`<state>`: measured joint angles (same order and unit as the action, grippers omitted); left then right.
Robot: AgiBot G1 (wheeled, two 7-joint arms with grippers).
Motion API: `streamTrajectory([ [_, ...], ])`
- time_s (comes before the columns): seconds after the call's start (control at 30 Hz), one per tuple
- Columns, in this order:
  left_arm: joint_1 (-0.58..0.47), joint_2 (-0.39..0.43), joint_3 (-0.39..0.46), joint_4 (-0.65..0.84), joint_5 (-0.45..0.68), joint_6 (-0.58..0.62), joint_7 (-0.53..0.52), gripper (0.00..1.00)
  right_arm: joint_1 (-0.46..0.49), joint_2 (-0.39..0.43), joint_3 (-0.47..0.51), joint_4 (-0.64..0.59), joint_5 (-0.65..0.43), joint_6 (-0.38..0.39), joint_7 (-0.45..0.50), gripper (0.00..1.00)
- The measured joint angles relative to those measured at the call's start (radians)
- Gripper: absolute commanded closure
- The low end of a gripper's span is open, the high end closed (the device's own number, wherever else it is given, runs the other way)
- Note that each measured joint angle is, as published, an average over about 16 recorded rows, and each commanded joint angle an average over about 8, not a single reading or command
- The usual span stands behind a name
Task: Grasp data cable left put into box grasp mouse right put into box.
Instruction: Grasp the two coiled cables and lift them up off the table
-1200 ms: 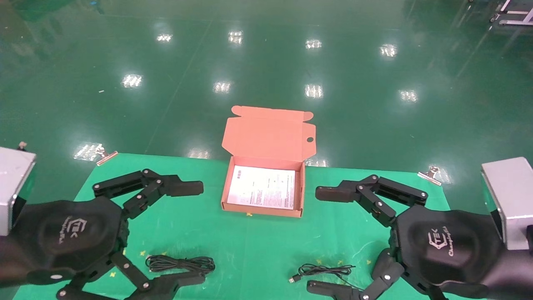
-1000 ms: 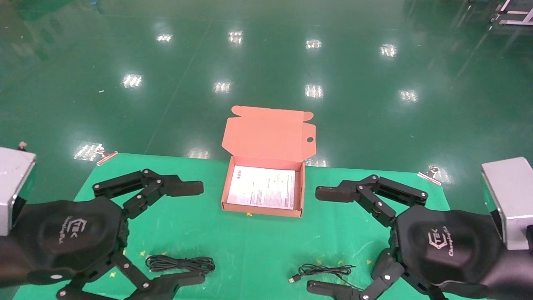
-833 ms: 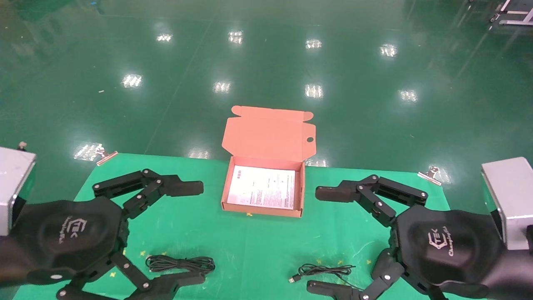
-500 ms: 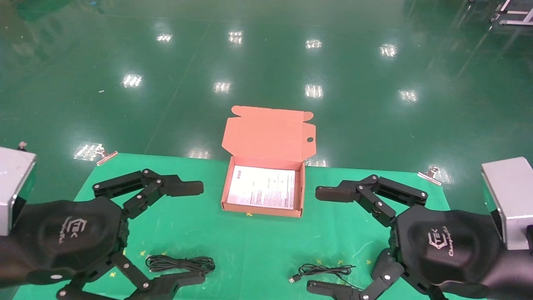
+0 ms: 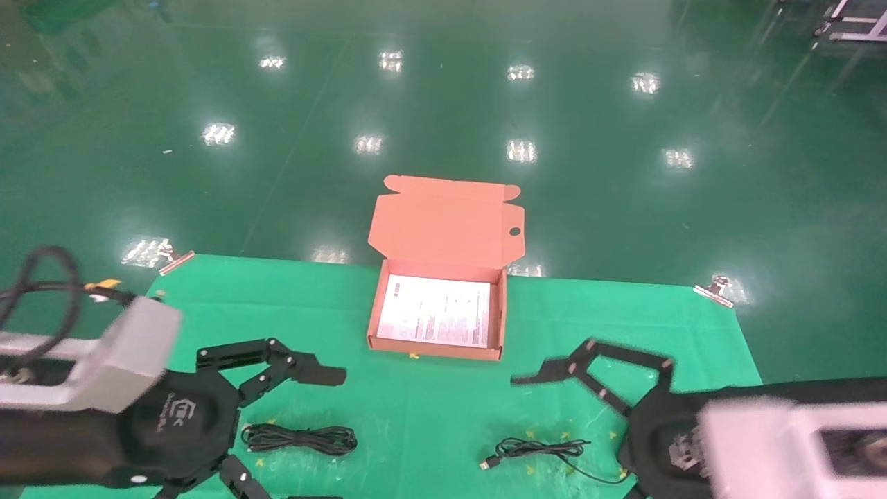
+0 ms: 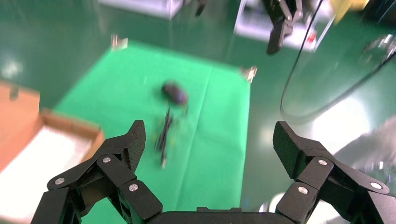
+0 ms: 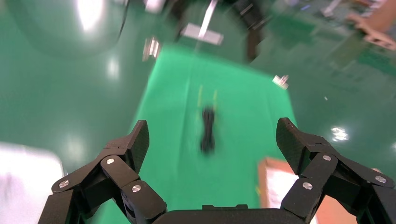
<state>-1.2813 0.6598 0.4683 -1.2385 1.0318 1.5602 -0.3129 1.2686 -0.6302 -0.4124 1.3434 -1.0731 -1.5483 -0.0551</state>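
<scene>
Left claw (image 5: 305, 433) lower than before, right claw (image 5: 554, 430) swung inward

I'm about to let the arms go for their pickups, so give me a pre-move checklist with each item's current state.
1. Salmon-orange cardboard box lid open, white printed sheet inside: ok.
2. Bundled black data cable free on the green mat, beside the left gripper: ok.
3. Left gripper open: ok.
4. Right gripper open: ok.
5. Black oval mouse on the mat, seen from the left wrist view; hidden in the head view behind the right arm: ok.
6. Mouse's thin cord with USB plug lying loose, may trail when lifted: cannot tell.
</scene>
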Motion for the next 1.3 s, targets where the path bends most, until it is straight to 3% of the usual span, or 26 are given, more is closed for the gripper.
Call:
streamTrajectory([
  [0.27, -0.157, 0.084, 0.179, 0.036, 0.259, 0.014, -0.049, 0.0, 0.15, -0.051, -0.163, 0.011, -0.249, -0.006, -0.157, 0.0],
  [0.53, -0.263, 0.182, 0.337, 0.093, 0.52, -0.024, -0.03, 0.0, 0.22, -0.116, -0.297, 0.013, -0.464, 0.032, -0.216, 0.0],
  [0.9, -0.277, 0.289, 0.441, 0.192, 0.761, -0.145, -0.021, 0.0, 0.18, -0.206, -0.405, 0.008, -0.715, 0.137, -0.156, 0.0],
  [1.3, -0.254, 0.4, 0.473, 0.41, 0.822, -0.227, 0.012, 0.0, 0.104, -0.289, -0.457, -0.049, -0.884, 0.241, -0.017, 0.0],
])
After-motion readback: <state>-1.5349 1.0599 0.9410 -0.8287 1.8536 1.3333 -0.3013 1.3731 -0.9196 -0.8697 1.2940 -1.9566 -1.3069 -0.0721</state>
